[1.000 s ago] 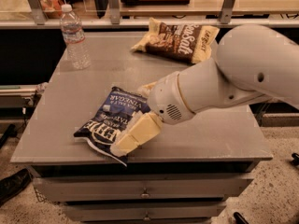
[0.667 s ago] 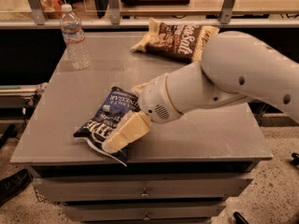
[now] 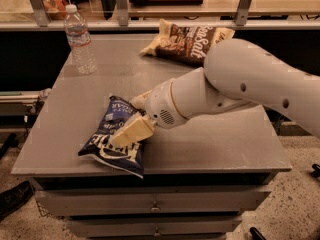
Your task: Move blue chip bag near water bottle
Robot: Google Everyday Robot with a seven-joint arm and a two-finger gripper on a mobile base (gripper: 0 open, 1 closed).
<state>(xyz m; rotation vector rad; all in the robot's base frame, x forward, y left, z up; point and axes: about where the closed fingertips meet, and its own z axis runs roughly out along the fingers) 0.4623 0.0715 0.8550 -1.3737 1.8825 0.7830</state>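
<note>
The blue chip bag [image 3: 111, 143] lies flat near the table's front left edge, dark navy with white lettering. My gripper [image 3: 125, 121] is down on the bag's upper right part. Its cream fingers [image 3: 133, 130] are spread: one lies across the bag's top face and the other sits at the bag's far corner. The bag rests on the table, not lifted. The water bottle [image 3: 80, 40] stands upright at the table's back left corner, well apart from the bag and the gripper.
A brown-and-cream chip bag [image 3: 189, 42] lies at the back of the grey table [image 3: 215, 144]. My white arm [image 3: 250, 84] crosses the table's right half. A glass-and-metal rail [image 3: 150, 24] runs behind the table. Drawers sit below the front edge.
My gripper and arm have moved left and a little forward over the blue chip bag. The bag has shifted slightly and the bottle has not moved.
</note>
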